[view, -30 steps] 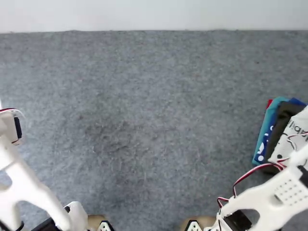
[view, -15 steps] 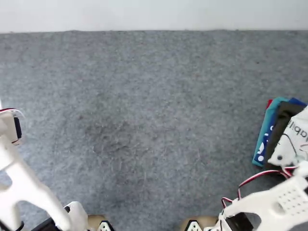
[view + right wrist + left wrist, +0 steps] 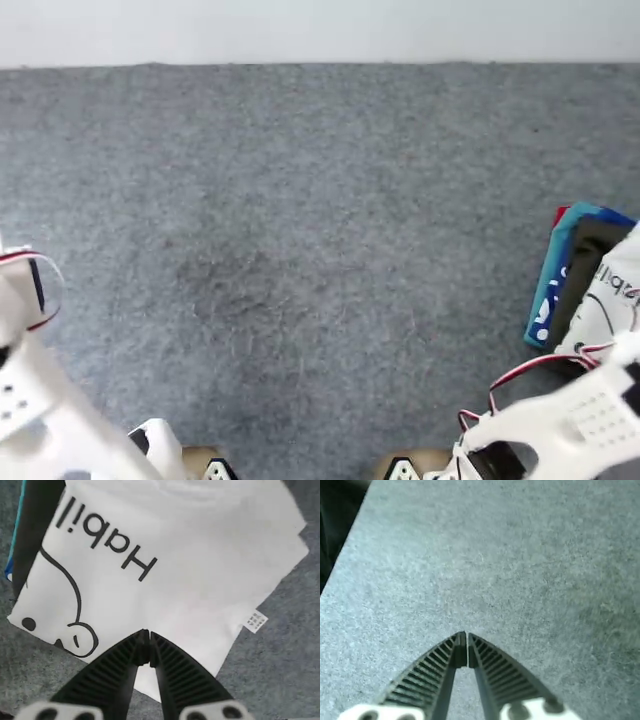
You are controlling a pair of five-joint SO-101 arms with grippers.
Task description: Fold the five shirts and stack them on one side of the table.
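A stack of folded shirts (image 3: 590,280) lies at the table's right edge, with teal, blue, red and black layers under a white shirt (image 3: 170,565) with black print on top. My right gripper (image 3: 144,641) hovers over the near part of the white shirt, shut and holding nothing; its white arm (image 3: 570,420) shows at the lower right of the high view. My left gripper (image 3: 466,647) is shut above bare grey felt near the table's left edge, and its arm (image 3: 30,380) stands at the lower left.
Grey felt (image 3: 300,230) covers the table. A pale wall runs along the far edge (image 3: 320,62). The table's left edge (image 3: 350,540) drops to a dark floor in the left wrist view. Arm bases (image 3: 400,468) sit at the near edge.
The right arm has drawn back a little toward the near edge, away from the stack. The left arm has shifted slightly lower in the high view.
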